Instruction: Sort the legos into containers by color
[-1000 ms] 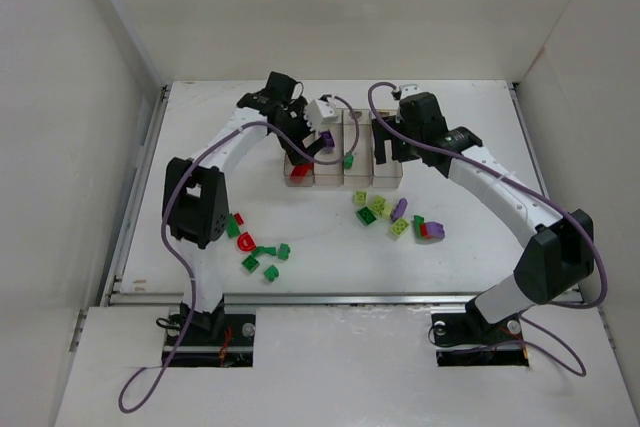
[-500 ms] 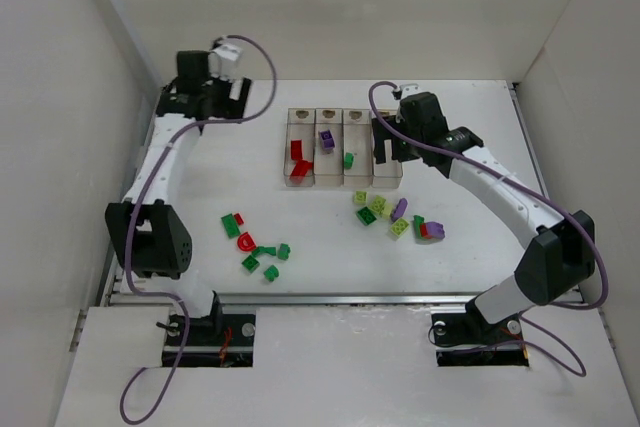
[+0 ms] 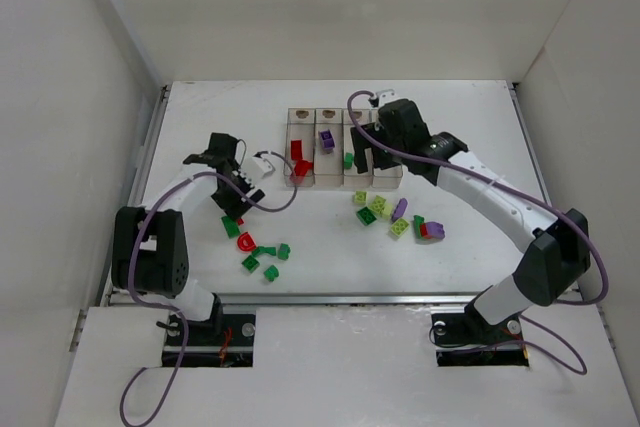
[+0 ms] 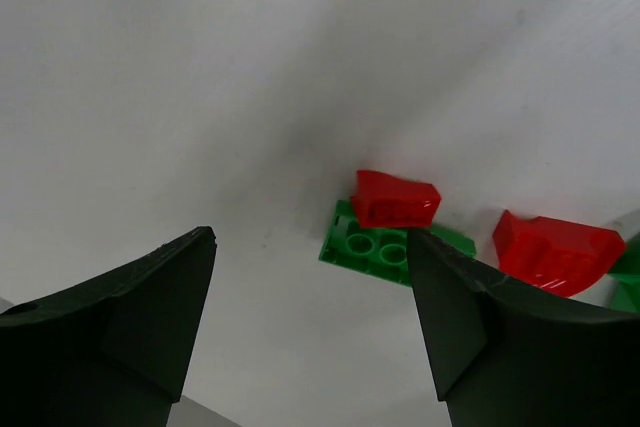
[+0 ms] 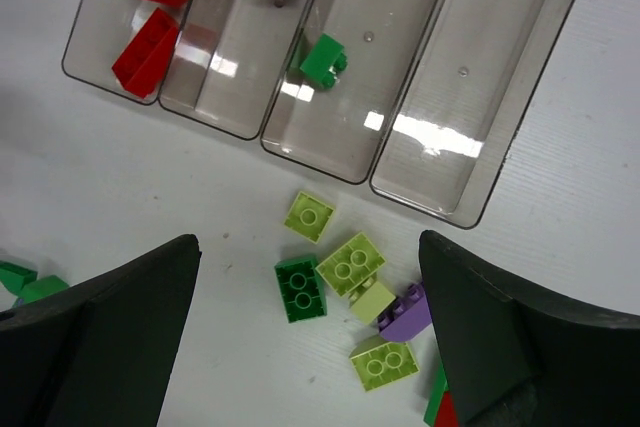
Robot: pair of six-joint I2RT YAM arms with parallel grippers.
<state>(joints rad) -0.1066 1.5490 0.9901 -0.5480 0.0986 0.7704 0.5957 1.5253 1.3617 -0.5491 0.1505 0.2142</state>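
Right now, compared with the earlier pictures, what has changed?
The left claw swung from the far-left corner down over the bricks on the left, and it is open. The right claw shifted slightly left over the bins. All bricks stayed put.

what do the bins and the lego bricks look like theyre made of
Bins: probably clear, smoke-tinted plastic, glossy; the white table shows through and lights glint on their floors. Bricks: likely opaque moulded plastic, smooth with a slight sheen; crisp round studs on top.
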